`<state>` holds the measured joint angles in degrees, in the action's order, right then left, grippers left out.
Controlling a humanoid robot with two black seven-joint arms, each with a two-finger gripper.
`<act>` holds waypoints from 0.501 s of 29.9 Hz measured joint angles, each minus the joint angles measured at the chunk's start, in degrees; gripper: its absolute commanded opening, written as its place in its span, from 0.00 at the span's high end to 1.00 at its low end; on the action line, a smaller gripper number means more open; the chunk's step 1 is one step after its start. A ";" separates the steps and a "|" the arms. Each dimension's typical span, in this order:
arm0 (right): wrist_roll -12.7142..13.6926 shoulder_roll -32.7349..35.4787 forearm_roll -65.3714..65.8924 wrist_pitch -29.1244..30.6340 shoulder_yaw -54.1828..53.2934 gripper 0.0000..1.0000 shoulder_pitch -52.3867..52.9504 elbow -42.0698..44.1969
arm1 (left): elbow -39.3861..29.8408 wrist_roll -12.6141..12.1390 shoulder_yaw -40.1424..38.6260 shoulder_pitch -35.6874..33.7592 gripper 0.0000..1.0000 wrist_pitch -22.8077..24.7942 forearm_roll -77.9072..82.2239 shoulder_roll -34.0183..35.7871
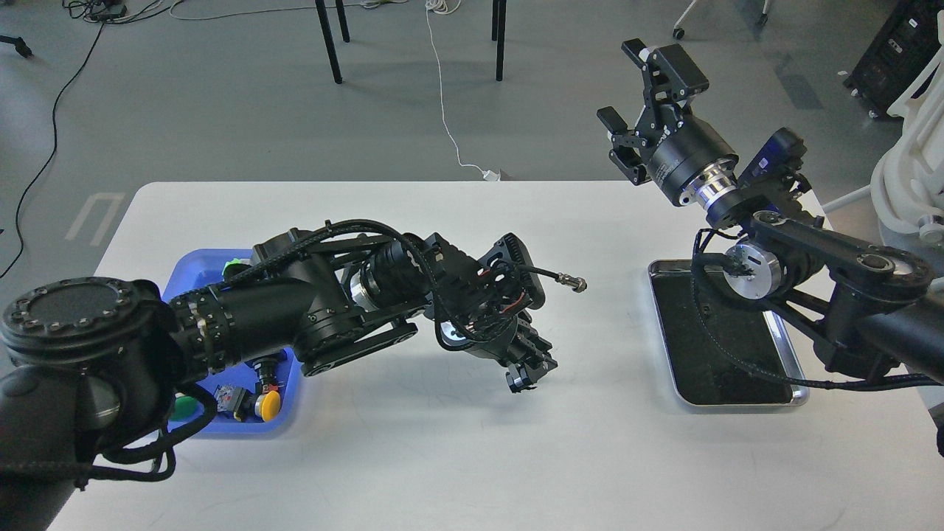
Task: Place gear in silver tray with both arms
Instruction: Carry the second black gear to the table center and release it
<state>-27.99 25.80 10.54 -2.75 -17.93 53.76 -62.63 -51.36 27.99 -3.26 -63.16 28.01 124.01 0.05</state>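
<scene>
The silver tray (790,355), shiny-rimmed with a dark bottom, lies on the right side of the white table and shows nothing in its visible part. My left gripper (528,371) hangs low over the table's middle, pointing down and toward the tray, well to its left. It is dark and seen end-on, so I cannot tell the fingers apart or see what is between them. No gear shows clearly. My right gripper (619,82) is open and empty, raised high above the table's far edge, beyond the tray's far left corner.
A blue plastic tray (193,271) at the left, largely hidden by my left arm, holds push-button parts, among them a yellow one (269,404). My right arm's elbow hangs over the silver tray's far right part. Chair legs and cables lie on the floor beyond.
</scene>
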 measured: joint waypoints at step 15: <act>0.00 0.13 0.01 0.14 0.00 0.02 -0.76 0.41 | 1.16 0.01 4.71 -0.08 0.56 -0.01 -0.88 -0.06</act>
<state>-27.99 25.93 10.55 -2.61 -17.92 53.00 -62.22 -50.20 28.00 1.46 -63.24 28.00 123.13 -0.01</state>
